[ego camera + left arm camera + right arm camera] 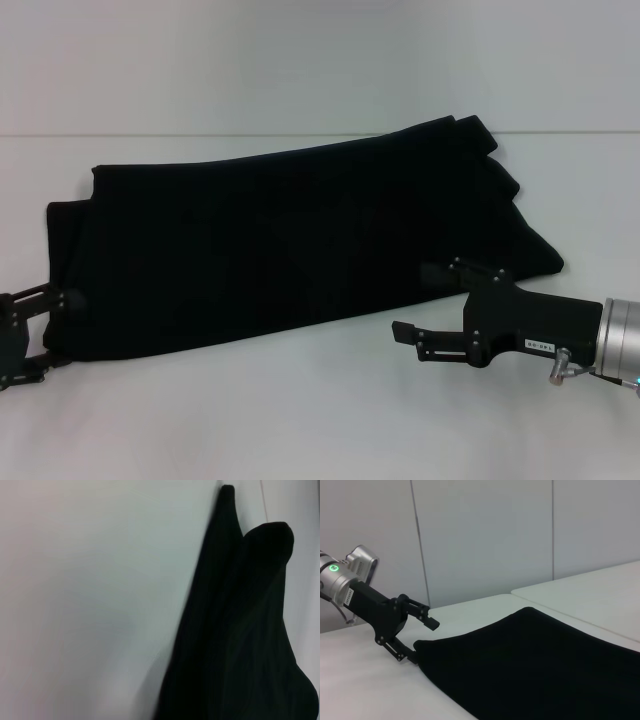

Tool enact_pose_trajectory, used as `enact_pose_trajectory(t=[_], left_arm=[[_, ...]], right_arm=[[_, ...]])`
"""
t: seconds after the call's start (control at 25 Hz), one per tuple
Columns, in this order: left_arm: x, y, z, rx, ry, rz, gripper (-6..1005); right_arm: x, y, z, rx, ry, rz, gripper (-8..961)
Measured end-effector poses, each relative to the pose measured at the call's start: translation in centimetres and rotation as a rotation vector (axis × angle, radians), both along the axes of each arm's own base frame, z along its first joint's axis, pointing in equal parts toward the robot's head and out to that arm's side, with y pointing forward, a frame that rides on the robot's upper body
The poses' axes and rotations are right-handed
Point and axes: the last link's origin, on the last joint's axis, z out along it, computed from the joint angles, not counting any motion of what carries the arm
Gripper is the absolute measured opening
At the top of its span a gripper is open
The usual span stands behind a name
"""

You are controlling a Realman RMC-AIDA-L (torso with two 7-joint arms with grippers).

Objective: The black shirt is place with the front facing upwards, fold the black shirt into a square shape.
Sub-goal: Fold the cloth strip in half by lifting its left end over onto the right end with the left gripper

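Note:
The black shirt (300, 240) lies on the white table as a long folded band running left to right; no lettering or label shows. It also shows in the left wrist view (240, 640) and the right wrist view (535, 670). My left gripper (58, 330) is open at the shirt's left end, its fingers either side of the cloth edge. It also shows in the right wrist view (421, 641). My right gripper (420, 300) is open at the shirt's front edge near the right end, one finger over the cloth and one over the bare table.
The white table (300, 420) has bare surface in front of the shirt and behind it. A seam line (200, 135) crosses the back. In the right wrist view a second white tabletop (590, 592) adjoins, with wall panels behind.

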Motion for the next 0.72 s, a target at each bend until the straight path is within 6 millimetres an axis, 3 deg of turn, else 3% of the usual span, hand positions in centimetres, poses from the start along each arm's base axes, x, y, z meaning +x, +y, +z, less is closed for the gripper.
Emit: enact_pose_trajectory(t=[0.48, 0.72], left_arm=[[-0.14, 0.57, 0.26, -0.003, 0.052, -0.009, 875], [-0.09, 0.68, -0.01, -0.026, 0.071, -0.012, 663]], right_arm=[[0.14, -0.16, -0.21, -0.003, 0.002, -0.011, 945], [0.06, -0.10, -0.19, -0.003, 0.004, -0.009, 945]])
